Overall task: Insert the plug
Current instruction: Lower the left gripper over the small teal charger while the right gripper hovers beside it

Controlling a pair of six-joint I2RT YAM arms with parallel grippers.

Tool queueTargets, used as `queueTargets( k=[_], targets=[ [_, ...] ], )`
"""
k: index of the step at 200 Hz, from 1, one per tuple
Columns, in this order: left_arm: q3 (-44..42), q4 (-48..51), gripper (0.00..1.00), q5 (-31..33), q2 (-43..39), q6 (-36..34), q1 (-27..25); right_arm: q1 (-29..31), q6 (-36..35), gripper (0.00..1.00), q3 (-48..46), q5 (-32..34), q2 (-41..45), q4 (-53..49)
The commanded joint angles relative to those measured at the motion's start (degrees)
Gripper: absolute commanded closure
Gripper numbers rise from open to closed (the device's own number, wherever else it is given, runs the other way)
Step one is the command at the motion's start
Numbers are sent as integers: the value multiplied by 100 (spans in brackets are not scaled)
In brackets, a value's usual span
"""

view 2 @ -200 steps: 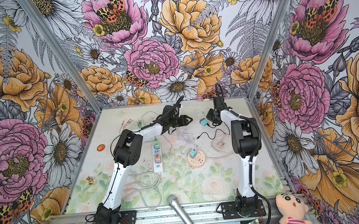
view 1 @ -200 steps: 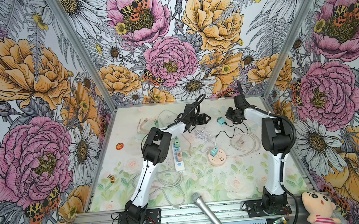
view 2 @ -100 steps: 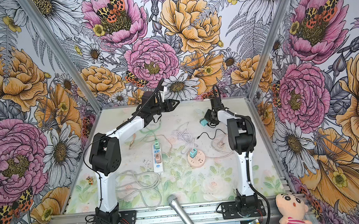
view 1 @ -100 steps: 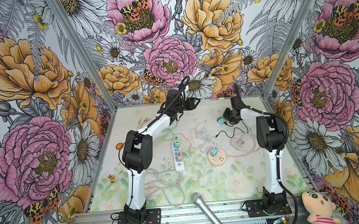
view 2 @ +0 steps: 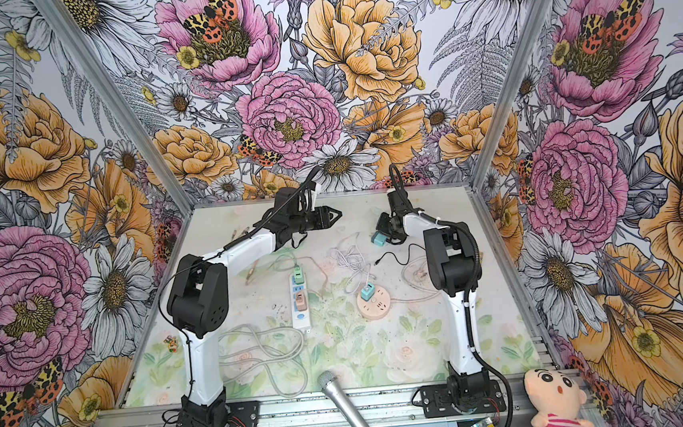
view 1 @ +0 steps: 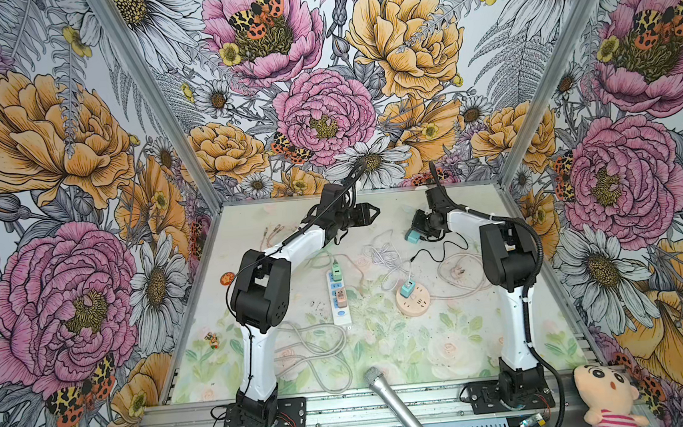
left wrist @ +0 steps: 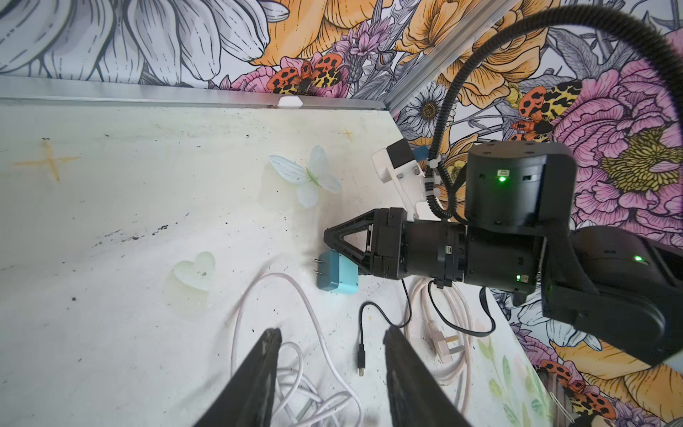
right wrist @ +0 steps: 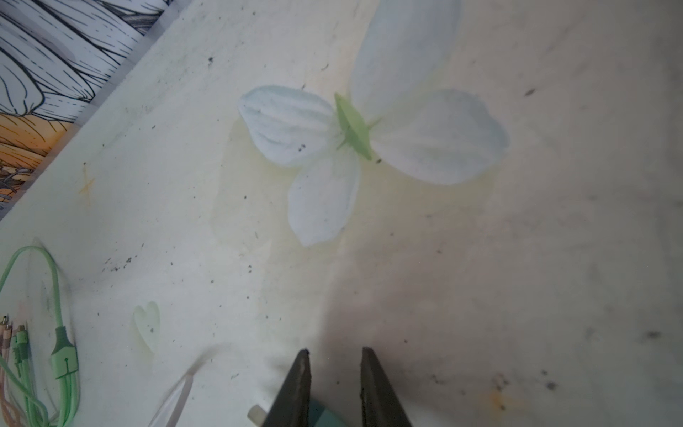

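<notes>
My right gripper (view 1: pixel 414 227) (right wrist: pixel 332 353) is low over the back right of the table, partly open over a teal plug (view 1: pixel 412 236) (left wrist: pixel 336 275). The plug sits under the jaws. Its two metal prongs point away from the arm. My left gripper (view 1: pixel 375 211) (left wrist: pixel 330 334) hangs open and empty above the back middle, facing the right gripper. A white power strip (view 1: pixel 339 292) lies in the middle with a green and a pink plug in it. A round peach socket (view 1: pixel 411 300) to its right carries a teal charger.
A white cable coil (view 1: pixel 380 253), a black cable (left wrist: pixel 360 332) and a beige three-pin plug (left wrist: pixel 445 342) lie between the grippers and the sockets. Grey cable loops (view 1: pixel 312 346) lie at the front left. A microphone (view 1: pixel 396 406) and a plush doll (view 1: pixel 604 394) are at the front rail.
My left arm swung its elbow out to the left and lifted its gripper toward the back wall, staying open. The right gripper and the plug barely shifted.
</notes>
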State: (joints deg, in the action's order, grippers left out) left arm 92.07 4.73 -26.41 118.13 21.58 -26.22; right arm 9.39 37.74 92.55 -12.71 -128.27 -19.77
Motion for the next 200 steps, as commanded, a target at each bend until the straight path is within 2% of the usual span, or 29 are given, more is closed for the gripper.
queueTargets(
  k=[1,23,52,71,105,142,176,200],
  targets=[
    [-13,336,52,66,-341,-531,-133,159,-288,74,-271,-475,104,-201],
    [122,748,51,53,-387,-1057,-246,174,-407,74,-481,-783,200,-196],
    [458,1428,51,50,-305,-1621,-384,177,-590,74,-771,-909,416,-196],
    [580,1635,51,-174,-275,-1983,-442,170,-697,73,-936,-920,622,-208],
    [1198,2517,50,-319,63,-2928,-503,-18,-597,67,-1352,-878,1462,-217],
    [1864,3043,50,-575,623,-3791,-710,-280,-553,64,-1882,-792,2547,-219],
    [2711,4048,50,130,1319,-4975,-976,-565,-438,64,-2397,-947,3282,-309],
    [3171,4425,50,477,1737,-5281,-1012,-742,-340,64,-2871,-880,3781,-361]
  ],
)
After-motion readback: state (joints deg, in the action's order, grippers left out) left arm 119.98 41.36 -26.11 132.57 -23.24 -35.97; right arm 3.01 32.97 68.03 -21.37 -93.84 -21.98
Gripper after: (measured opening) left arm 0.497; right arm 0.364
